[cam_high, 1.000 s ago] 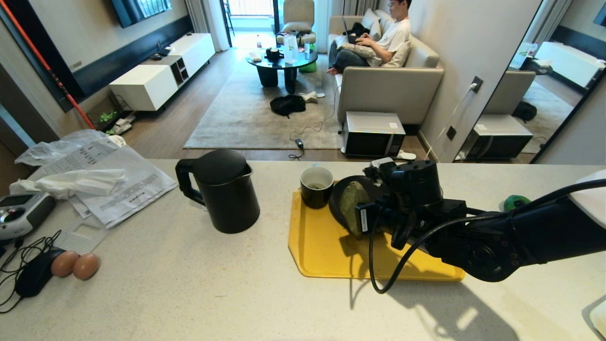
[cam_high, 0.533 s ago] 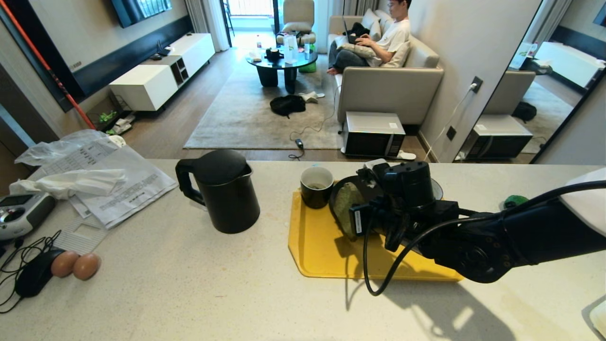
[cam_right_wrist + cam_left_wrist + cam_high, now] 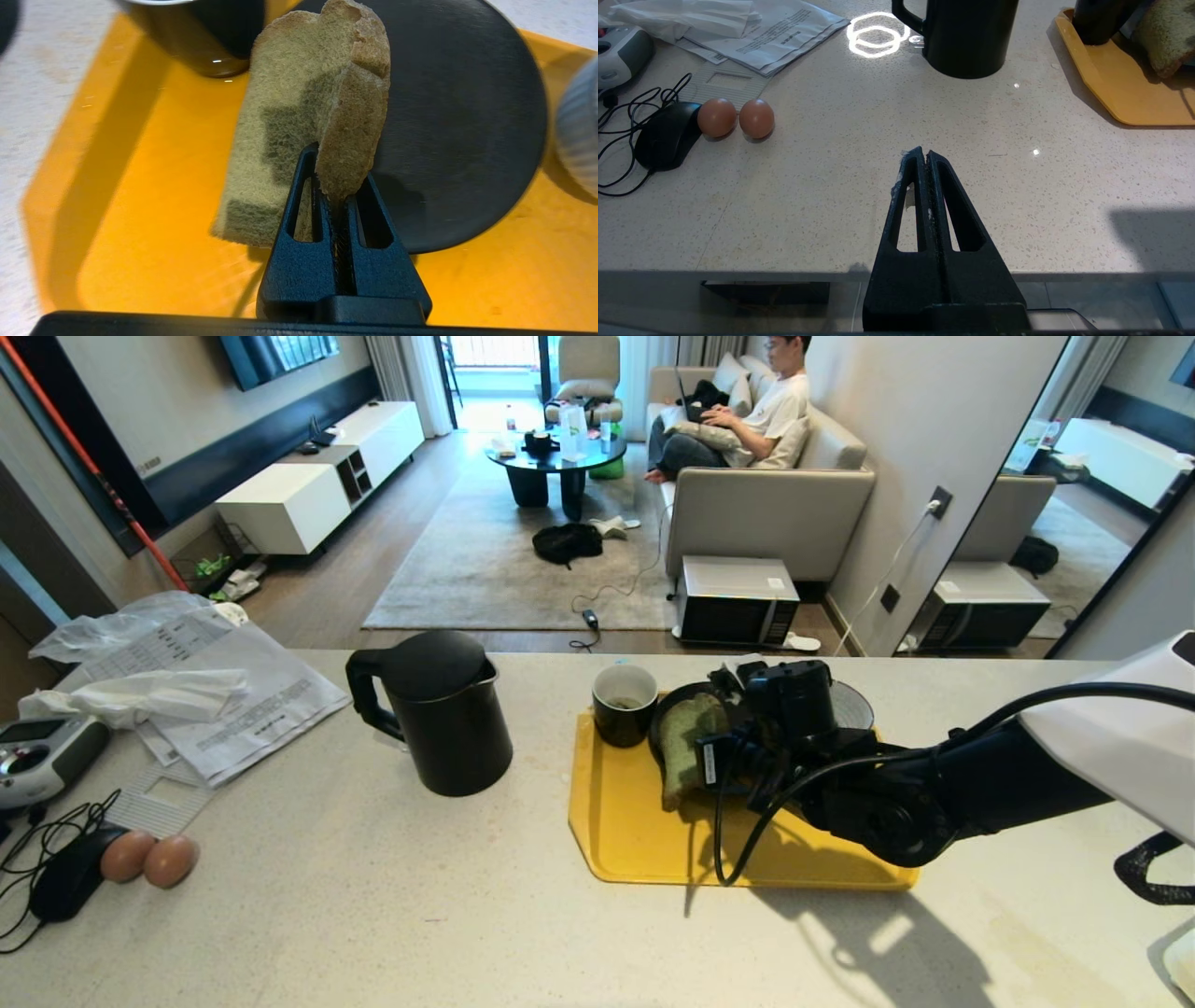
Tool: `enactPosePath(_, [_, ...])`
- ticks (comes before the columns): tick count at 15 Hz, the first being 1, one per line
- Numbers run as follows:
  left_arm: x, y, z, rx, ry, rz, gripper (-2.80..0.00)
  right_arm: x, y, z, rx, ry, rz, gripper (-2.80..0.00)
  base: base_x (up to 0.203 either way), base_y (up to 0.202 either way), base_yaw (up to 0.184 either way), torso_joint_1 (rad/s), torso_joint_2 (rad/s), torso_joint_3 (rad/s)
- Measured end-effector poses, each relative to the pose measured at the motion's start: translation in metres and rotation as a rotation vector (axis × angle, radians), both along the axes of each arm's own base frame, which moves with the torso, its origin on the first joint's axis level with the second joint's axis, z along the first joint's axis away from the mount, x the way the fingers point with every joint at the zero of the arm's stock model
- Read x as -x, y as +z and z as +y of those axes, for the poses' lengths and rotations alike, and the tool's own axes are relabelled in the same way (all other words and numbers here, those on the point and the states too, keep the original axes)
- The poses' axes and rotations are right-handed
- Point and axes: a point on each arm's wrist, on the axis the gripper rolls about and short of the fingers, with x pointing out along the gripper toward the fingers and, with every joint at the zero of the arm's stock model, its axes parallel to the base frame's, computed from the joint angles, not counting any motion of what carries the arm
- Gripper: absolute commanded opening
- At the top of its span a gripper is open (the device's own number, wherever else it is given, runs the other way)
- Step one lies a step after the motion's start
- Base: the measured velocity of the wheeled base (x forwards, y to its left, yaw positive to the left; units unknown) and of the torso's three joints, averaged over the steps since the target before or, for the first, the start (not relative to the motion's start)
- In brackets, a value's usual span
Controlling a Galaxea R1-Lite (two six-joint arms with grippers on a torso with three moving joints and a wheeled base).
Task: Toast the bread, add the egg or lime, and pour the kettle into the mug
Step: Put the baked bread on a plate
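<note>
While right gripper (image 3: 337, 196) jaws pinch bread (image 3: 303, 121) on edge over yellow tray (image 3: 635, 831), beside mug (image 3: 624, 704); kettle (image 3: 439, 719) on counter (image 3: 373, 915) | left gripper (image 3: 926, 156) jaws closed, empty, over counter

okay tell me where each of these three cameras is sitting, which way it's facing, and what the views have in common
Head view: from the robot's head, looking forward and down over the counter into a living room; the right arm reaches in, right gripper pinching the bread.
Left wrist view: behind the shut left gripper at the counter's near edge, facing the kettle.
Right wrist view: behind the right gripper's fingers, looking down at the bread, black plate and yellow tray.
Shared: bread and tray appear in all three.
</note>
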Motion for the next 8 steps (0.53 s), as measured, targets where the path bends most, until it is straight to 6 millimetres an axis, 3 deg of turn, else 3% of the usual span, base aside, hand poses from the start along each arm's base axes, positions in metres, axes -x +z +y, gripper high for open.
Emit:
enactPosePath(5, [0.000, 0.000, 0.000, -0.001, 0.000, 0.000, -2.80, -0.006, -0.006, -0.035, 0.028, -0.073, 0.030, -2.80, 0.000, 0.000, 0.000, 0.000, 0.00, 0.000])
enactPosePath(8, [0.000, 0.000, 0.000, 0.000, 0.000, 0.000, -2.80, -0.006, -0.008, -0.044, 0.048, -0.085, 0.037, -2.80, 0.000, 0.000, 0.000, 0.000, 0.00, 0.000])
